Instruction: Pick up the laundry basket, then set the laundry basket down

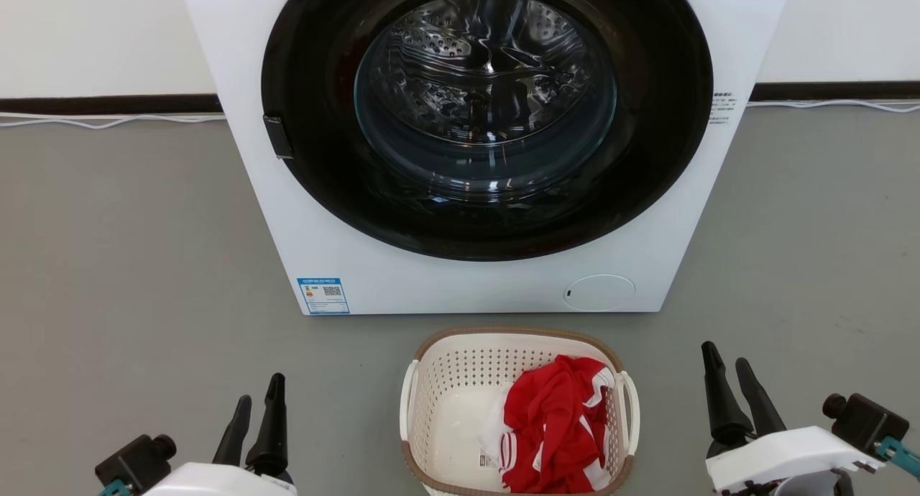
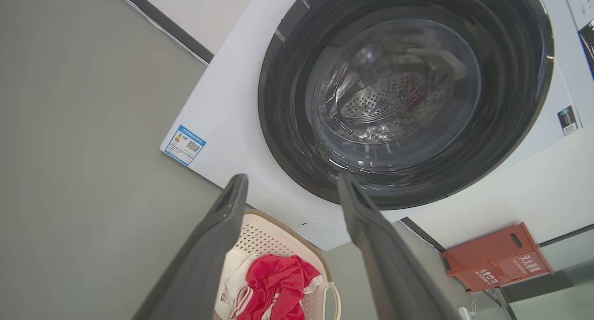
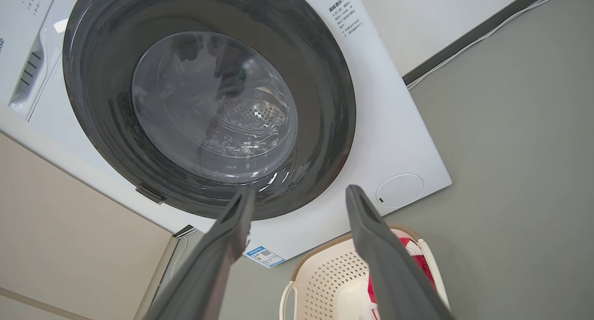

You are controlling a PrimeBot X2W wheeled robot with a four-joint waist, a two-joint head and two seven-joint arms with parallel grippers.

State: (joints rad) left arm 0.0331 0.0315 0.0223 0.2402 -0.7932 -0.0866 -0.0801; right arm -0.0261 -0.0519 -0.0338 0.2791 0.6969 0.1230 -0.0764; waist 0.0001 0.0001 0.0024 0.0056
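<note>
Fig.: head view. The laundry basket (image 1: 460, 370) stands upright on the grey floor (image 1: 129, 266), centred just in front of a white front-load washing machine (image 1: 359, 251) (door closed), near it but apart. A red & white garment (image 1: 553, 417) lies bunched in the basket's right half. The L end effector (image 1: 260, 389) sits at lower left and the R end effector (image 1: 724, 354) at lower right. Each is well apart from the basket's white side handles (image 1: 407, 399), w/ fingers pointing toward the machine. Wrist views: on both end effectors the fingers are parted w/ a clear gap and grip nothing. Machine front: blue label (image 1: 323, 295) at lower left, round cap (image 1: 599, 292) at lower right. L wrist view: an orange-red crate (image 2: 496, 257) sits by the wall beyond the machine.
</note>
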